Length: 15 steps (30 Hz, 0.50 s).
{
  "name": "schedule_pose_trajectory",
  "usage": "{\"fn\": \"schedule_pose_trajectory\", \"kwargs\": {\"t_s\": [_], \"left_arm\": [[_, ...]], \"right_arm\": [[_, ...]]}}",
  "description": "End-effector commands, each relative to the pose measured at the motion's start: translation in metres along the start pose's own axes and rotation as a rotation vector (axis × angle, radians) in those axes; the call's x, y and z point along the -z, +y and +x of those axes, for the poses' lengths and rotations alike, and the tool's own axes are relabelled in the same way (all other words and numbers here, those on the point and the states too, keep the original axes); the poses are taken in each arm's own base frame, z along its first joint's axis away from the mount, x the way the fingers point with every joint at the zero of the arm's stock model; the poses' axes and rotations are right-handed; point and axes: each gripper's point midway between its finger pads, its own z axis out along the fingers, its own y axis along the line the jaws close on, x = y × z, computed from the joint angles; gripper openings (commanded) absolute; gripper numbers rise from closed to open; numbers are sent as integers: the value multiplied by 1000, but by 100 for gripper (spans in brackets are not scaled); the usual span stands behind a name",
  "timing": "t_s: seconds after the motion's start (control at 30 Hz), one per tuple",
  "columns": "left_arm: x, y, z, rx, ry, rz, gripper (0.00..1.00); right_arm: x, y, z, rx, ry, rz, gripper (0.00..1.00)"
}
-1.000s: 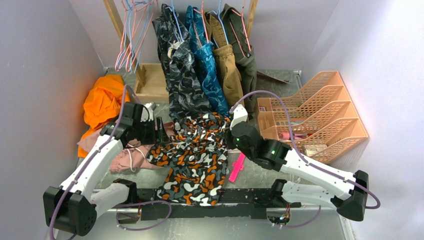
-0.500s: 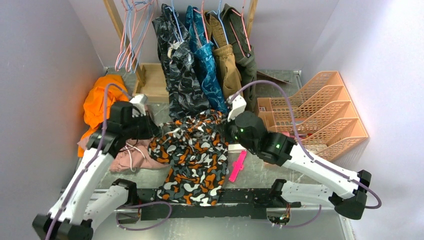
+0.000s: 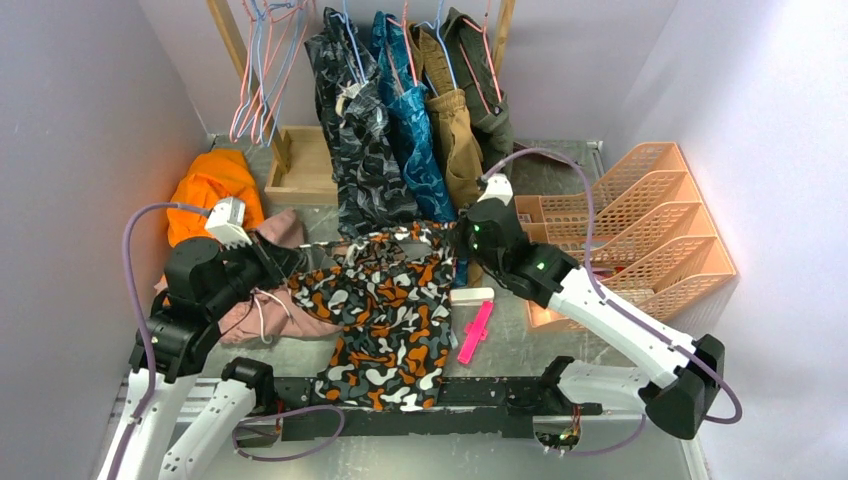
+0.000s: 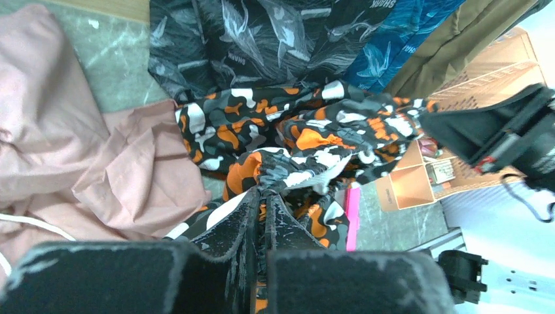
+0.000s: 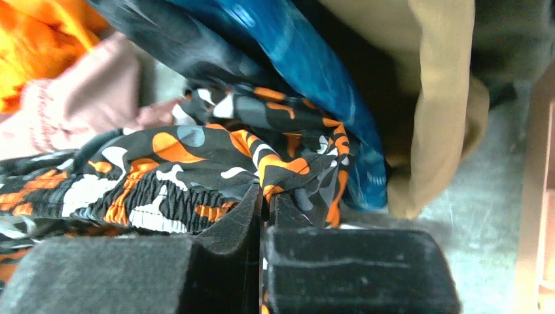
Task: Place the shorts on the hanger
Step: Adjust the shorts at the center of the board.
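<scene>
The orange, black and white camo shorts (image 3: 390,300) are stretched between both grippers, waistband raised, legs trailing over the table's front. My left gripper (image 3: 283,262) is shut on the gathered left end of the waistband (image 4: 281,171), seen close in the left wrist view (image 4: 265,193). My right gripper (image 3: 462,240) is shut on the right end of the shorts (image 5: 196,157), fabric pinched between its pads (image 5: 267,196). Pink wire hangers (image 3: 243,100) hang with light-blue ones on the rail at the back left. Which of them is the hanger I cannot tell.
Dusty-pink shorts (image 3: 270,300) and an orange garment (image 3: 205,195) lie at left. Grey-black camo (image 3: 360,150), blue (image 3: 415,140), tan (image 3: 455,130) and dark green (image 3: 490,100) clothes hang behind. An orange file rack (image 3: 640,230) stands right, a wooden box (image 3: 305,165) at back, a magenta clip (image 3: 474,333) by the shorts.
The left gripper has shut on the waistband and lifted it. The right arm has lifted toward the back. The shorts are now drawn out wider between them.
</scene>
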Motion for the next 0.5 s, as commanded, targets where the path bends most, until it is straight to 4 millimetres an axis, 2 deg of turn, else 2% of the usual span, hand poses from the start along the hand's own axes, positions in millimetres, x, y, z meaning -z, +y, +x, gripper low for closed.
{"fn": "schedule_pose_trajectory", "kwargs": {"t_s": [0.0, 0.13, 0.27, 0.4, 0.47], "left_arm": [[-3, 12, 25, 118, 62, -45, 7], [-12, 24, 46, 171, 107, -72, 7], [-17, 28, 51, 193, 112, -82, 7], [-23, 29, 52, 198, 122, -87, 7], [-26, 30, 53, 203, 126, -88, 7]], "right_arm": [[-6, -29, 42, -65, 92, 79, 0], [-5, -36, 63, -51, 138, 74, 1], [4, -37, 62, -15, 147, 58, 18], [19, -34, 62, 58, 178, -4, 42], [27, -28, 69, 96, 213, -62, 50]]}}
